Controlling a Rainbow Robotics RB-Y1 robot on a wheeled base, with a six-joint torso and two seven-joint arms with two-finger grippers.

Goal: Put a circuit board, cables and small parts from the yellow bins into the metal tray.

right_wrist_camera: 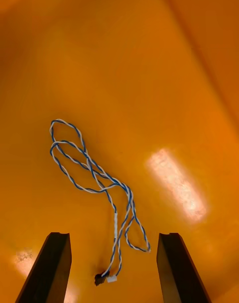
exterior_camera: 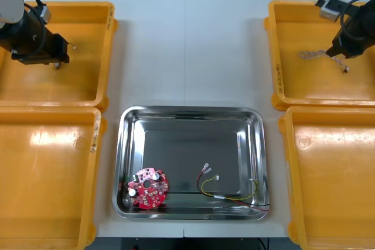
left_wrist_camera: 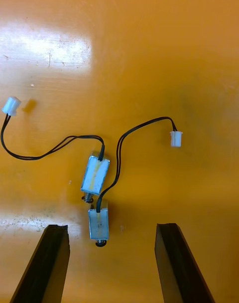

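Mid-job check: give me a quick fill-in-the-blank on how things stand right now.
The cable in the metal tray, right of the circuit board, is red and ____.
Over the far right yellow bin, the right gripper stands ____ above the twisted blue and white cable.
Over the far left yellow bin, the left gripper faces ____ small metal parts.
Missing words: yellow; open; two.

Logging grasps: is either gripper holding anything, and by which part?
Nothing held. Left gripper is open above the metal parts; right gripper open above the blue-white cable.
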